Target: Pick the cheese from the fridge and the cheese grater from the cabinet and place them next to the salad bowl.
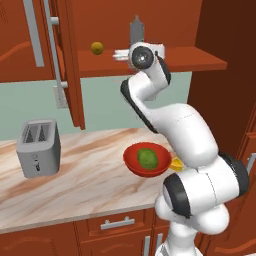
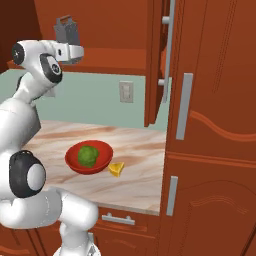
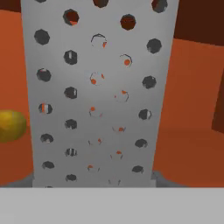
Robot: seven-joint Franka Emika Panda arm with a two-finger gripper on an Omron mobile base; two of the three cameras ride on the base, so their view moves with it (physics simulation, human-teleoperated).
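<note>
The cheese grater (image 3: 94,94) stands upright on the cabinet (image 1: 165,60) shelf, close before the end effector (image 2: 75,52), whose jaws sit at its base; I cannot tell whether they grip it. The cheese (image 2: 117,169) already lies on the desk (image 2: 135,150) beside the salad bowl (image 2: 75,165). Fetching the grater is the step in hand; next, clamp firmly and lift it out past the small yellow fruit (image 1: 97,48).
</note>
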